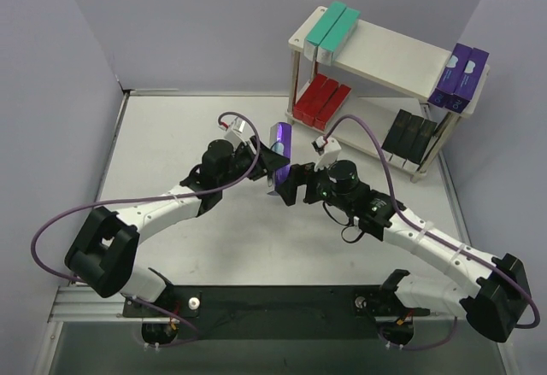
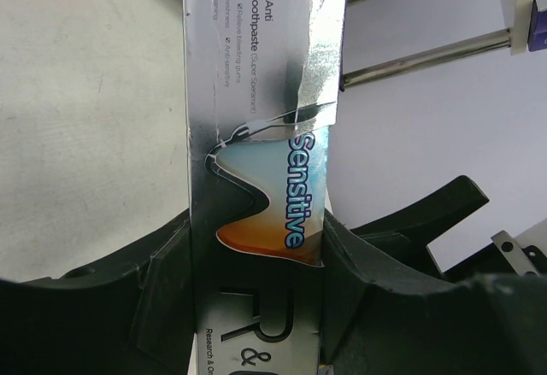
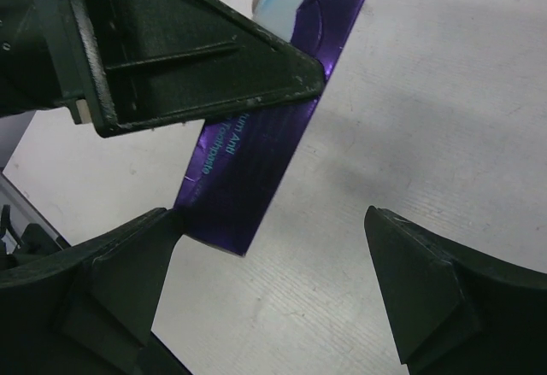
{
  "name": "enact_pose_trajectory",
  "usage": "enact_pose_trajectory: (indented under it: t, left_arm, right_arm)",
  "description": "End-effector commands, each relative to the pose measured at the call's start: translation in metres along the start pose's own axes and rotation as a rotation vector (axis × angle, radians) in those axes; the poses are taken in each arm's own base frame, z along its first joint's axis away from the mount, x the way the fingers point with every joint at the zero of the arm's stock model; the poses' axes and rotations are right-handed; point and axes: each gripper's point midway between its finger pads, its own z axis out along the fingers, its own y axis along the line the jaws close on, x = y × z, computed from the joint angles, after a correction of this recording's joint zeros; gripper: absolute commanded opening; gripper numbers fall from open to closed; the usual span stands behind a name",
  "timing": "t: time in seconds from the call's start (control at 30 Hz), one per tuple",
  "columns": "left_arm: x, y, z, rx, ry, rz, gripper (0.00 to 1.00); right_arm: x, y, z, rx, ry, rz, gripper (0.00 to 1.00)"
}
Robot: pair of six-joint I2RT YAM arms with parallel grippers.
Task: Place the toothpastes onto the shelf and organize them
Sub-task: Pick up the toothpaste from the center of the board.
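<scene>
Holding a purple carton [image 1: 280,143] — left gripper [image 1: 272,166] clamped, right gripper [image 1: 299,180] spread.

Carton ends lost to frame edges and gripper fingers

In our left wrist view the held purple carton [image 2: 256,136] runs off the top and bottom edges, its small print cut short; the left gripper's fingers [image 2: 162,298] cover its sides. In our right wrist view its upper end leaves the frame, a black finger [image 3: 179,50] masks its middle, and its lettering is small but partly readable.
</scene>
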Motion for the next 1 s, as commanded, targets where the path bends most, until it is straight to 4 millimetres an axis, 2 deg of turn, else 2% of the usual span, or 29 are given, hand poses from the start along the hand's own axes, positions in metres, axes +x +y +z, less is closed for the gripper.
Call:
enact_pose_trajectory:
  t: [0.0, 0.13, 0.43, 0.77, 0.97]
  left_arm:
    - [-0.02, -0.049, -0.004, 0.135, -0.09, 0.055, 0.54]
    - [-0.015, -0.054, -0.002, 0.151, -0.083, 0.066, 0.54]
    - [-0.013, -0.065, -0.006, 0.185, -0.105, 0.074, 0.55]
    - [-0.02, -0.067, -0.006, 0.202, -0.18, 0.045, 0.56]
    - [-0.024, -0.072, -0.005, 0.219, -0.19, 0.056, 0.62]
  right_arm:
    - [-0.035, 0.031, 0.0, -0.08, -0.098, 0.015, 0.98]
    - [-0.04, 0.036, 0.001, -0.069, -0.105, 0.013, 0.97]
    - [-0.027, 0.014, 0.015, 0.076, -0.074, 0.055, 0.88]
    - [-0.032, 0.019, 0.019, 0.096, -0.077, 0.004, 0.54]
    - [-0.031, 0.019, 0.017, 0.118, -0.056, -0.034, 0.36]
